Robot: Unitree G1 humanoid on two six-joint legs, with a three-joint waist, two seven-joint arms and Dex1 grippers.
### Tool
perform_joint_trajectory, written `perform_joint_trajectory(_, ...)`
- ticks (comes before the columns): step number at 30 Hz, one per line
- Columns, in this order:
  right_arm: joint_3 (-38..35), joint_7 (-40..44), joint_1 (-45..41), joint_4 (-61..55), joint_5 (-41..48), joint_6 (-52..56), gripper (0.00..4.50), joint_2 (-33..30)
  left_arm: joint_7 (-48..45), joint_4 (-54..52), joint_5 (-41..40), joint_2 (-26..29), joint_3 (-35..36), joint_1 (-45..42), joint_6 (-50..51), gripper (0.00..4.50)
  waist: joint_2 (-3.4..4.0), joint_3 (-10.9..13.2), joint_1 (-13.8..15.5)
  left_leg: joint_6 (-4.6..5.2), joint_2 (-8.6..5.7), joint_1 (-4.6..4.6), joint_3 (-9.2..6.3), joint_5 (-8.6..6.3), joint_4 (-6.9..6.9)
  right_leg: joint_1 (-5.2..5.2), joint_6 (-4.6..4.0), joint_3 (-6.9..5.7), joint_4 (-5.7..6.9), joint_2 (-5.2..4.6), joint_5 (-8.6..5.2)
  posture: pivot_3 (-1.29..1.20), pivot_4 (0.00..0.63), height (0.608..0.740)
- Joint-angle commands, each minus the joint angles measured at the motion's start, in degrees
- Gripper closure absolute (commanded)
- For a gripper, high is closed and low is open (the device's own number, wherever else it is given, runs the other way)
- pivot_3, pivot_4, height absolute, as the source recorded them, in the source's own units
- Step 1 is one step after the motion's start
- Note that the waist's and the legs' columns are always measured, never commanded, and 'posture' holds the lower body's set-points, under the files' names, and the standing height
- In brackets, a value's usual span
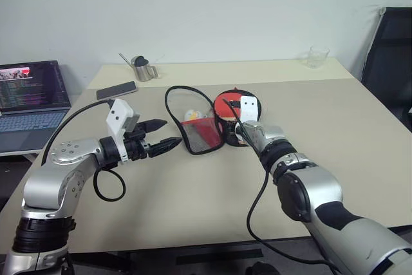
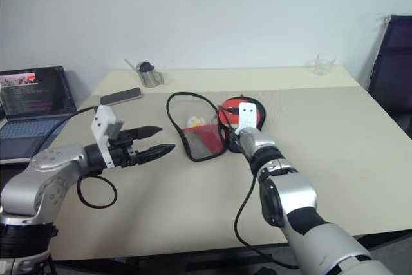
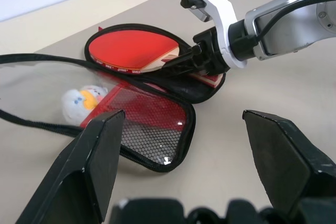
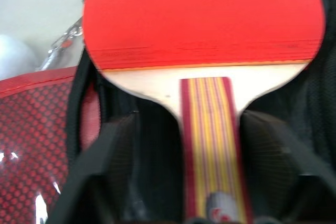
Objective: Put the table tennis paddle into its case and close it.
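Note:
The table tennis paddle [image 1: 226,103] lies red face up in the black half of the open case [image 3: 152,124] at the middle of the table. The case's other half, with red mesh and a clear panel, is folded out flat towards my left arm. My right gripper [image 4: 191,121] is at the paddle's striped handle [image 4: 210,129]; its fingers [image 4: 110,161] stand open on either side of the handle with gaps showing. My left gripper [image 1: 171,131] hovers open beside the folded-out half, holding nothing.
A small white and yellow toy [image 1: 191,115] lies under the clear panel. A phone [image 1: 116,90] and a metal cup [image 1: 143,69] sit at the far left, a glass [image 1: 317,56] at the far right. A laptop [image 1: 29,94] stands left of the table, a black chair [image 1: 393,56] on the right.

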Motion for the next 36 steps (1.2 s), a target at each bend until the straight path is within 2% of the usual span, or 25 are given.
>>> perform_joint_trajectory(1, -0.4, -0.3, -1.6, -0.2, -0.2, -2.6, 0.02, 0.1, 0.5, -2.6, -1.4, 0.7, 1.7, -0.2, 0.3, 0.56, 0.00, 0.0, 0.0, 0.00, 0.00, 0.00, 0.00, 0.00, 0.00, 0.00, 0.00, 0.00, 0.00, 0.00, 0.00, 0.00, 0.150, 0.740)
perform_joint_trajectory(6, -0.4, -0.8, -1.9, -0.2, -0.3, -3.9, 0.02, -0.1, 0.8, -2.4, -1.4, 0.6, 1.6, -0.6, 0.4, 0.56, 0.00, 0.0, 0.0, 0.00, 0.00, 0.01, 0.01, 0.00, 0.00, 0.00, 0.00, 0.00, 0.01, 0.00, 0.00, 0.00, 0.150, 0.740)
perform_joint_trajectory(10, 0.3, 2.4, -3.1, -3.4, 0.0, -0.7, 0.02, -1.9, 2.3, -0.9, -0.8, 0.4, 1.6, -1.1, 0.6, 0.56, 0.00, 0.0, 0.0, 0.00, 0.00, 0.01, 0.00, 0.00, 0.01, 0.00, 0.00, 0.01, 0.01, 0.00, 0.00, 0.00, 0.150, 0.740)
perform_joint_trajectory(13, 2.9, 7.5, -1.9, -13.7, -0.2, 7.5, 0.02, -5.5, 4.2, 1.8, -0.2, -0.3, 2.2, -1.5, 0.3, 0.56, 0.00, 0.0, 0.2, 0.00, 0.00, -0.01, 0.00, 0.00, 0.02, 0.00, 0.00, 0.00, 0.01, 0.00, 0.00, 0.00, 0.150, 0.740)
perform_joint_trajectory(15, 5.1, 12.0, 1.4, -22.7, -0.1, 11.9, 0.02, -7.8, 4.9, 3.7, 0.4, -0.4, 1.9, -1.9, -0.4, 0.56, 0.00, 0.0, 0.3, 0.00, 0.00, -0.02, -0.01, 0.00, 0.02, 0.00, 0.00, -0.01, 0.00, 0.00, 0.00, 0.00, 0.150, 0.740)
perform_joint_trajectory(17, 5.6, 20.7, 7.1, -34.4, 4.2, 15.2, 0.02, -10.2, 5.7, 5.6, 1.5, -0.7, 1.3, -2.4, -0.9, 0.56, -0.07, -0.1, 0.4, 0.01, 0.00, -0.02, -0.02, -0.01, 0.01, 0.00, 0.00, -0.02, -0.01, 0.00, 0.00, 0.00, 0.150, 0.740)
perform_joint_trajectory(19, 7.3, 30.6, 13.8, -46.6, 7.7, 16.8, 0.02, -14.8, 6.2, 7.3, 2.0, -1.4, 0.7, -3.4, -1.3, 0.56, -0.11, -0.1, 0.5, 0.02, 0.01, -0.01, -0.07, -0.01, -0.03, 0.04, 0.01, -0.07, -0.08, 0.01, 0.00, 0.00, 0.150, 0.740)
perform_joint_trajectory(21, 8.2, 39.9, 18.3, -53.0, 10.9, 21.0, 0.02, -21.5, 6.2, 8.1, 2.2, -2.3, -0.3, -4.7, -1.3, 0.56, -0.12, -0.1, 1.0, 0.04, -0.02, -0.06, -0.06, -0.03, 0.02, 0.05, 0.02, -0.10, -0.09, 0.01, 0.00, 0.00, 0.150, 0.740)
perform_joint_trajectory(24, 9.9, 50.4, 22.2, -55.3, 11.4, 20.1, 0.02, -30.9, 5.9, 9.0, 2.4, -3.7, -2.0, -6.5, -0.8, 0.56, -0.12, -0.1, 1.8, 0.06, -0.07, -0.09, 0.00, -0.03, 0.09, 0.05, 0.10, -0.07, -0.09, -0.01, 0.05, 0.00, 0.150, 0.740)
perform_joint_trajectory(28, 11.5, 64.9, 25.2, -58.0, 13.4, 16.8, 0.02, -39.5, 4.5, 13.4, 3.6, -3.9, -2.9, -7.8, -1.8, 0.56, -0.12, -0.1, 1.5, 0.07, 0.00, 0.01, 0.08, -0.03, 0.09, 0.07, 0.12, -0.01, -0.06, 0.05, 0.07, 0.00, 0.150, 0.740)
perform_joint_trajectory(31, 12.0, 72.1, 26.4, -61.4, 16.1, 17.5, 0.02, -42.1, 6.2, 16.4, 5.3, -3.3, -2.1, -7.9, -2.1, 0.56, -0.13, -0.1, 0.7, 0.08, 0.10, 0.12, 0.16, -0.04, 0.04, 0.08, 0.11, 0.10, -0.03, 0.14, 0.07, 0.00, 0.150, 0.740)
perform_joint_trajectory(36, 12.8, 74.5, 25.2, -60.0, 15.3, 14.8, 0.02, -41.8, 6.9, 14.0, 4.9, -2.2, 0.0, -5.7, -1.3, 0.56, -0.15, -0.1, 0.8, 0.07, 0.13, 0.10, 0.18, -0.04, 0.11, 0.08, 0.07, 0.14, -0.04, 0.13, 0.15, 0.00, 0.150, 0.740)
